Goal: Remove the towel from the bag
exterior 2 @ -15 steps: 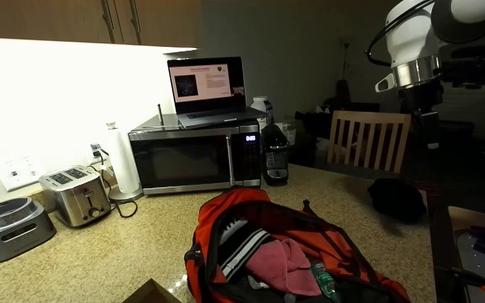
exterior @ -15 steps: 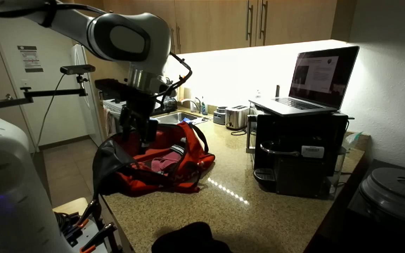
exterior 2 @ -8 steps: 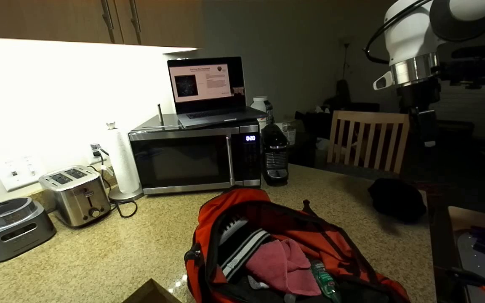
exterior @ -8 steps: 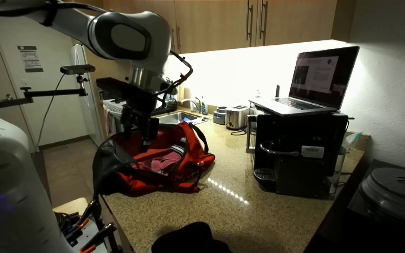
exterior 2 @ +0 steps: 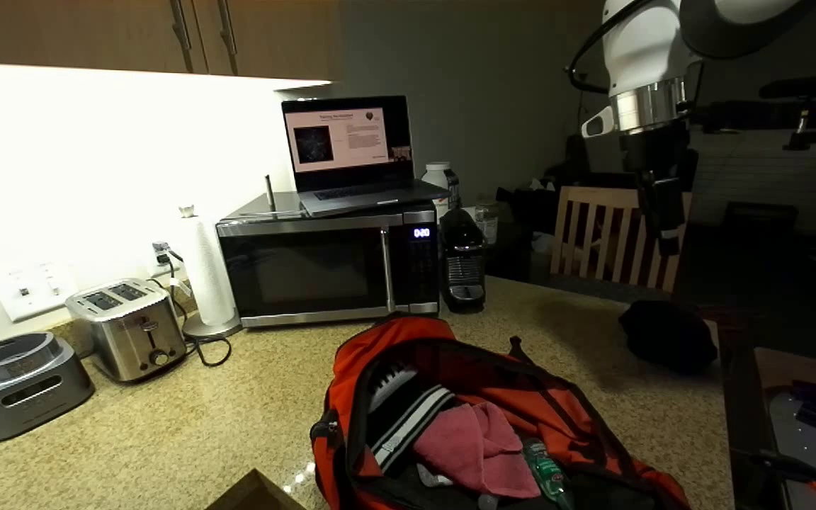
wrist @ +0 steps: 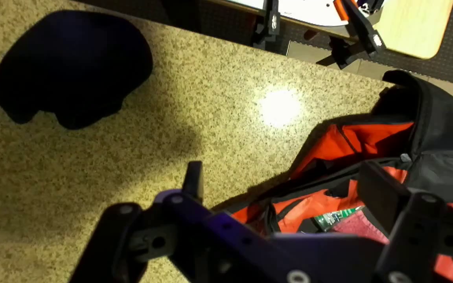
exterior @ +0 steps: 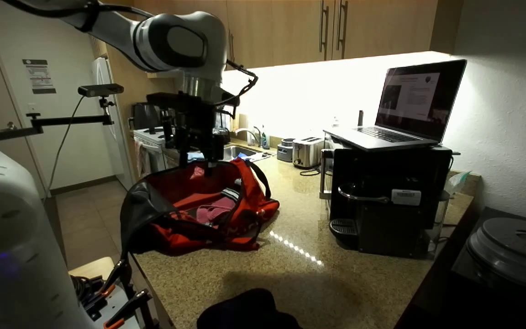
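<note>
Change over the last second: the arm (exterior: 185,41) has shifted, almost all of it in the latter half. In both exterior views the wrist now sits farther out from the robot's base, and in an exterior view the jaws hide less of the bag (exterior 2: 415,328), so its opening shows better.

Unchanged: bag and towel (exterior 2: 479,450). The towel lies bunched inside the open bag, between a striped cloth (exterior 2: 408,425) and what looks like a green bottle (exterior 2: 548,476).

Jaws: spread wide apart, holding nothing. In the wrist view one jaw stands in front of the table (wrist: 230,129), the other in front of the bag's opening; part of the towel is visible between them, the rest hidden. A black cloth (wrist: 73,67) lies well apart from the bag; we take it to be no part of the job.

Meaning: we read the move as lining up, with the grasp not yet begun. The jaws will probably need to shift over the bag, then descend. Risk, in our judgement: pinching the soft rim or the striped cloth along with the towel.
</note>
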`<state>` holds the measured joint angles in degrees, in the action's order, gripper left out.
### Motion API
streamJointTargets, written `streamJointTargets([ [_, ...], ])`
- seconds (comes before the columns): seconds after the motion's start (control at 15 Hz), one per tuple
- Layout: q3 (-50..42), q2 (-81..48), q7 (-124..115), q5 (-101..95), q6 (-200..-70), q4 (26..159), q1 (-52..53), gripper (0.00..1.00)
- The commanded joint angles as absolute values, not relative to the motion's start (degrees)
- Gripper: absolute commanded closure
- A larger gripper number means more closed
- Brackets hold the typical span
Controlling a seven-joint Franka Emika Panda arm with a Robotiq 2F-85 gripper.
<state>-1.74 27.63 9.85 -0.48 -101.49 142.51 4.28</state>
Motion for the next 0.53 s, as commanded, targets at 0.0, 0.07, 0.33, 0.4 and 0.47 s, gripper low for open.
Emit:
streamJointTargets([
  [0.0,0.14,20.77,10.13,-0.18,-104.13,137.73,5.17,0.00],
  [0.07,0.54,19.39,10.21,-0.22,-105.22,136.84,5.38,0.00],
  [0.33,2.11,14.43,9.23,-0.68,-109.80,133.55,5.61,0.00],
  [0.4,2.40,13.39,8.87,-0.63,-111.05,132.84,5.55,0.00],
  [0.47,2.63,12.30,8.51,-0.44,-112.29,132.23,5.52,0.00],
])
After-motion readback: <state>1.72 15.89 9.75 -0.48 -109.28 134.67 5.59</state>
